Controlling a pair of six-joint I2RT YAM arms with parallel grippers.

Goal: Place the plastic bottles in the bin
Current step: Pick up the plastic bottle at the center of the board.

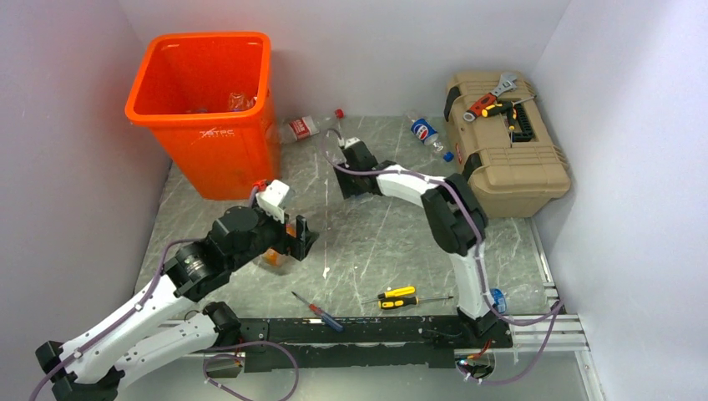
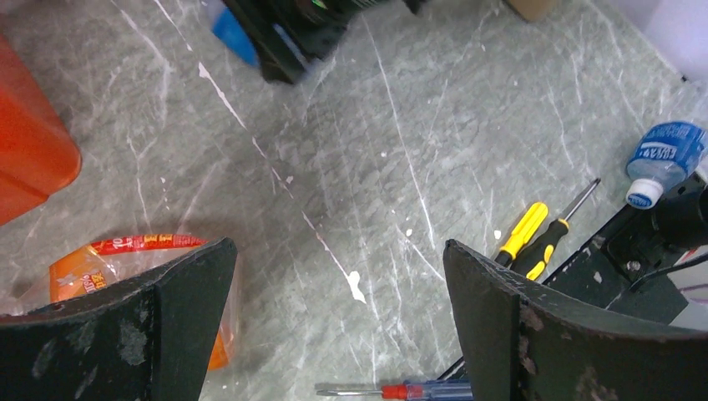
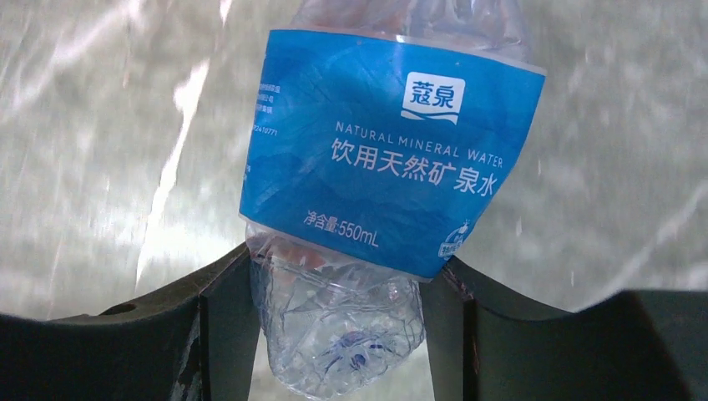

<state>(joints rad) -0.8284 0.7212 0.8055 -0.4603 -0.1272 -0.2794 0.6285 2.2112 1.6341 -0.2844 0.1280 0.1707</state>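
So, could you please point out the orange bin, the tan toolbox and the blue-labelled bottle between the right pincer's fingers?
orange bin point(image 1: 221, 150), top external view, on its front wall.
tan toolbox point(image 1: 519, 171), top external view, on its lid.
blue-labelled bottle point(image 3: 388, 159), right wrist view, on the middle of its label.

Top view: bright, even, diffuse light; shadows on the marble table point(image 1: 376, 242) are faint. Right wrist: white glare streaks across the tabletop, background blurred, blue-label bottle point(image 3: 388, 150) sharp. Left wrist: top edge smeared, scratched tabletop crisp.
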